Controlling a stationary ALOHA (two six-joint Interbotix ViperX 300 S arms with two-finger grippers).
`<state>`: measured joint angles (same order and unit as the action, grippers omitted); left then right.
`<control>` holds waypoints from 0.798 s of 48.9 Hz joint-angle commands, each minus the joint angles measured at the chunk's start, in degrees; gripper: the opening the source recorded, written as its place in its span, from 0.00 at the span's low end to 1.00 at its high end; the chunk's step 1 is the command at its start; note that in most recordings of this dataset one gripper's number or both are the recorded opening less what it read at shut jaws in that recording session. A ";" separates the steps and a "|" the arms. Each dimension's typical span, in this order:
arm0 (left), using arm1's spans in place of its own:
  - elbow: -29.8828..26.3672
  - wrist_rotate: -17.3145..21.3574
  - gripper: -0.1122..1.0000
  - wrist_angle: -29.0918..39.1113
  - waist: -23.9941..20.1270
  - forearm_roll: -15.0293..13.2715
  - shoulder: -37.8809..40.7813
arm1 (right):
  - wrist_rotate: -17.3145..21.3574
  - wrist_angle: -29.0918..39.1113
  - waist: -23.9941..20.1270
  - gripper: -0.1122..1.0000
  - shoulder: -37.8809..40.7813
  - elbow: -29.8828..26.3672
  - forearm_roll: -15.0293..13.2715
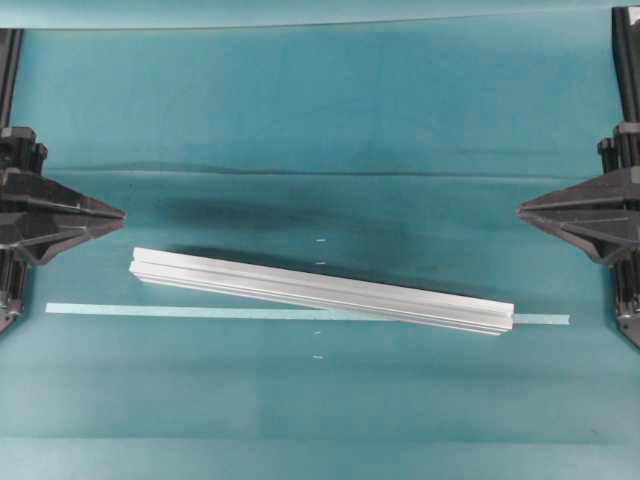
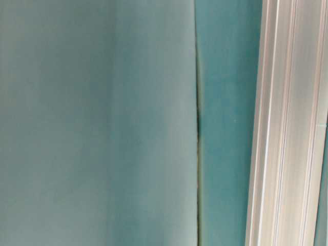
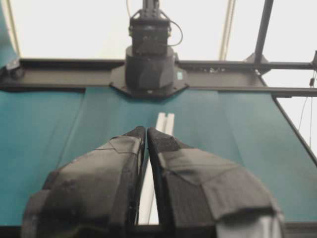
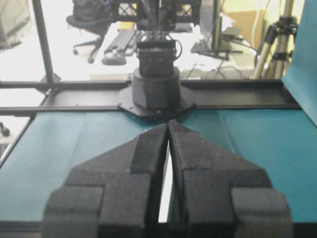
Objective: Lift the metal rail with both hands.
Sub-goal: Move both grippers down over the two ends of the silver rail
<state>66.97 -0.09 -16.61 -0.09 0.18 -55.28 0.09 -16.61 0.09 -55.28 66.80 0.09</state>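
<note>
The metal rail (image 1: 322, 291) lies slightly slanted on the teal table (image 1: 300, 120), crossing a pale tape strip (image 1: 90, 308). The left gripper (image 1: 118, 213) and right gripper (image 1: 522, 210) hover at opposite edges, well apart from it, fingertips pressed together, grasping nothing.

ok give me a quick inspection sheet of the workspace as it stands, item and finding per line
surface: teal cloth with a seam running across it.
job's things: metal rail lies flat and slanted, untouched, crossing a pale tape strip.
clutter: a few small white marks near the rail, nothing else seen.
grippers: left gripper and right gripper sit at opposite edges, well clear of the rail, fingers together, holding nothing.
cables: a thin cable loops at the facing arm's base.
surroundings: black frame rails, office chair and tripod beyond the table.
</note>
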 commanded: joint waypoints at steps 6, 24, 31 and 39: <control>-3.08 -6.50 0.13 7.03 0.44 0.79 2.46 | 1.85 0.79 0.00 0.12 0.35 -2.55 3.25; -15.12 -3.60 0.05 31.46 -1.14 1.05 9.23 | 13.80 27.60 0.35 0.08 3.16 -10.55 5.27; -21.80 -1.67 0.05 38.76 -2.02 1.05 15.12 | 14.50 34.98 0.35 0.08 6.33 -15.91 5.27; -28.48 1.32 0.05 47.20 -2.64 1.05 22.06 | 14.50 42.45 0.35 0.08 11.87 -19.69 5.27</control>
<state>42.28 0.62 27.51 -2.37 1.05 -35.42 14.68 23.38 0.35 -45.70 49.31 5.19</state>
